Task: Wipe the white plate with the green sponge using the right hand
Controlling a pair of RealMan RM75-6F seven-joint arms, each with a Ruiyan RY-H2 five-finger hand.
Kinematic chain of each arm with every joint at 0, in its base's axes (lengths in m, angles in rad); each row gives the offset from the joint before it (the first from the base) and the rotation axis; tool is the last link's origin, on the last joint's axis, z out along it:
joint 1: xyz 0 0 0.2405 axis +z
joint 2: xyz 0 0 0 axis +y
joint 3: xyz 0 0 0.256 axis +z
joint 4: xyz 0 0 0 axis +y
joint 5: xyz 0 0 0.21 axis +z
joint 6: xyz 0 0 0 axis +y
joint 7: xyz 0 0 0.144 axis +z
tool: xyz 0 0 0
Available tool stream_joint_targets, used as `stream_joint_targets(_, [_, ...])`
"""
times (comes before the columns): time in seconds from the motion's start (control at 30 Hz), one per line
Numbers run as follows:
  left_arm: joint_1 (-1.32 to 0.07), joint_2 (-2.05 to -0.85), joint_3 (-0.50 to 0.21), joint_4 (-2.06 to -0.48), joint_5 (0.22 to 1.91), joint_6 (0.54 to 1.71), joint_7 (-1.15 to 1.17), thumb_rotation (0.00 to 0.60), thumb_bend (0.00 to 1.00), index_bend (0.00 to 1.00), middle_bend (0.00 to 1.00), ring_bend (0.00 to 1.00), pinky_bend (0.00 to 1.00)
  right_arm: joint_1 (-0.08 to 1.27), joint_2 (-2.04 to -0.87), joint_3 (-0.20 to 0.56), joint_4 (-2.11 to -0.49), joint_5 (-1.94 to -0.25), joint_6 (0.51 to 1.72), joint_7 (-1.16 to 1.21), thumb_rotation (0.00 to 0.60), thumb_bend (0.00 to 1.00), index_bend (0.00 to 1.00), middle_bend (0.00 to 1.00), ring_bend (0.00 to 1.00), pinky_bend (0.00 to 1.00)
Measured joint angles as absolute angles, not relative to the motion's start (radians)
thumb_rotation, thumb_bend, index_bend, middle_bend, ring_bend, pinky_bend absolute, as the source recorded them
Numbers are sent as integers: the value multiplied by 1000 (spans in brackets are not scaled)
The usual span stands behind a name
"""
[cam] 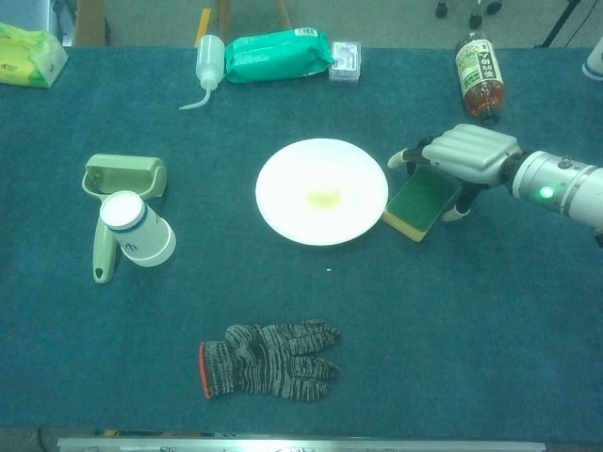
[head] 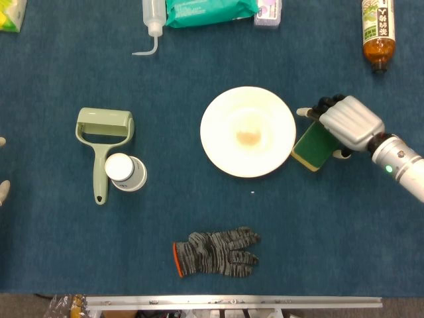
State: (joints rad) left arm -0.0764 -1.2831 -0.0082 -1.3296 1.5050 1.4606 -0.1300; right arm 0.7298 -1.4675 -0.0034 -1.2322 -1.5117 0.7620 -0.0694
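While the green sponge [head: 313, 147] lies beside the white plate [head: 248, 132], the right hand [head: 348, 122] is down around it, fingers spread, holding nothing.

The right hand [head: 350, 122] sits at the frame's right edge, palm down, fingers spread. Only left hand [head: 3, 189] fingertips show at far left.

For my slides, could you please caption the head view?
Right hand down around the green sponge beside the round white plate with a small stain.
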Motion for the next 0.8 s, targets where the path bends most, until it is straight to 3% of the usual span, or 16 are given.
stream_joint_targets(0.33, [-75,-1286,-9,-1318,1504,1460,-142,600,269,235,190,177,340,721,-1469,-8,-1231,-1515,800,-78,600,0,224,519,386,308])
stream_joint_targets(0.53, [-74,-1284,-9,-1321,1505,1463,-139,600,269,235,190,176,340,711,-1444,-12,-1268,-1523,828,-68,600,0,231,529,395,309])
stream_joint_targets(0.8, [-76,-1281,-13,-1329,1505,1464,-134,600,268,235,190,176,339,681,-1325,-8,-1441,-1539,918,-85,600,0,242,529,395,309])
